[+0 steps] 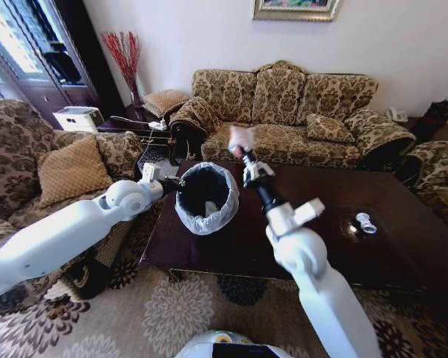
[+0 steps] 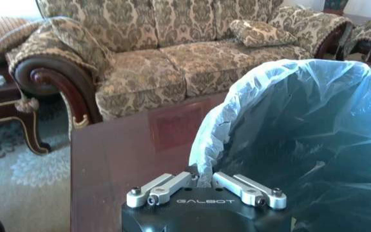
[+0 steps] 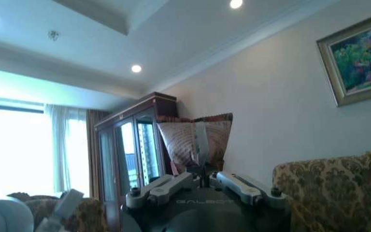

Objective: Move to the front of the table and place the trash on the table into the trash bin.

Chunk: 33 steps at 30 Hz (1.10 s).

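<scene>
Whitish translucent plastic lines the small round black trash bin (image 1: 207, 195), which the left gripper (image 2: 204, 182) holds tilted over the glossy dark brown wooden table (image 1: 239, 250), fingers pinched shut on the liner-covered rim. Just beyond the bin's mouth, the right gripper (image 1: 241, 147) is raised, clamped on a clear bottle with a red label (image 3: 196, 142), light, thin-walled, probably slippery; best gripped mid-body. Farther right, small crushed clear trash (image 1: 365, 222) lies on the tabletop.
</scene>
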Motion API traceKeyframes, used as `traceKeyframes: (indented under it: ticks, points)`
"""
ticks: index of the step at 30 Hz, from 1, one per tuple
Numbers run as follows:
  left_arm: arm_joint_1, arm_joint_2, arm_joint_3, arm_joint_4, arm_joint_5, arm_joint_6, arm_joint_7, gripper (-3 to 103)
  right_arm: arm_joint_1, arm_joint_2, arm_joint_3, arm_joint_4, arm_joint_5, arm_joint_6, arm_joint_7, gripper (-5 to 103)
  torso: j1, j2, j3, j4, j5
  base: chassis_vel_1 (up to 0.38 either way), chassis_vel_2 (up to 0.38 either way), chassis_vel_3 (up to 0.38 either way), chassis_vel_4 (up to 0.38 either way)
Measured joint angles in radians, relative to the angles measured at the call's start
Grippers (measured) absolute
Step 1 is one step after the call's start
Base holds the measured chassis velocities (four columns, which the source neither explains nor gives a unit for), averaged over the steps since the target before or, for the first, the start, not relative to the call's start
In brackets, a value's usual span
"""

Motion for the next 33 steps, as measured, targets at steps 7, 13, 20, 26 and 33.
traceKeyframes:
  ticks: [7,13,20,26,33]
  points:
    - [-0.013,0.01,0.004,-0.018,-0.024,0.008,-0.011,0,-0.026,0.004,-0.023,-0.049,-0.169,0.005,0.0,0,0.0,0.0,0.0,0.0001,-0.0003,0.0,0.0,0.0,0.0]
    - [0.015,-0.009,-0.005,-0.04,-0.021,0.008,-0.034,0,-0.011,0.019,-0.087,-0.086,-0.228,-0.042,0.0,-3,0.0,0.0,0.0,0.0001,-0.0004,0.0,0.0,0.0,0.0]
    - [0.017,-0.012,-0.008,-0.049,-0.021,0.007,-0.039,0,-0.004,0.015,-0.126,-0.105,-0.241,-0.045,0.0,22,0.0,0.0,0.0,0.0001,-0.0004,0.0,0.0,0.0,0.0]
    - [0.026,-0.009,-0.014,-0.048,-0.019,0.005,-0.038,0,-0.004,0.018,-0.129,-0.114,-0.242,-0.028,0.0,44,0.0,0.0,0.0,0.0002,-0.0004,0.0,0.0,0.0,0.0]
    - [0.049,-0.005,-0.04,-0.045,-0.016,0.004,-0.035,0,-0.065,0.081,-0.055,-0.057,-0.094,0.095,0.0,71,0.0,0.0,0.0,0.0002,-0.0006,0.0,0.0,0.0,0.0]
